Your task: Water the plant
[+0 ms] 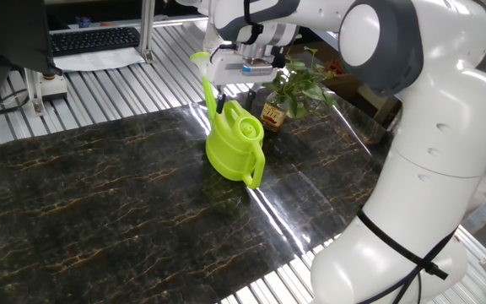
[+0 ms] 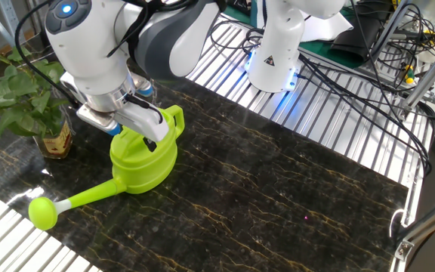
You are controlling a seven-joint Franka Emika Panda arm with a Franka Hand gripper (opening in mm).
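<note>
The plant (image 1: 300,81) is leafy and green and stands in a small brown jar (image 1: 272,114) at the far edge of the dark marble tabletop (image 1: 99,194); in the other fixed view the plant (image 2: 17,94) is at the left. A lime-green watering can (image 1: 235,145) stands upright on the marble just in front of the jar, with its spout (image 2: 74,199) lying toward the table edge. My gripper (image 2: 133,133) hovers right over the can's top. It is open, one black fingertip (image 1: 220,106) hangs by the can's spout side, and nothing is gripped.
Ribbed aluminium table surface (image 1: 99,93) surrounds the marble slab. A keyboard (image 1: 95,38) lies at the back left. My own base (image 2: 276,47) and loose cables (image 2: 353,83) sit behind the slab in the other fixed view. My own white arm (image 1: 437,160) fills the right side.
</note>
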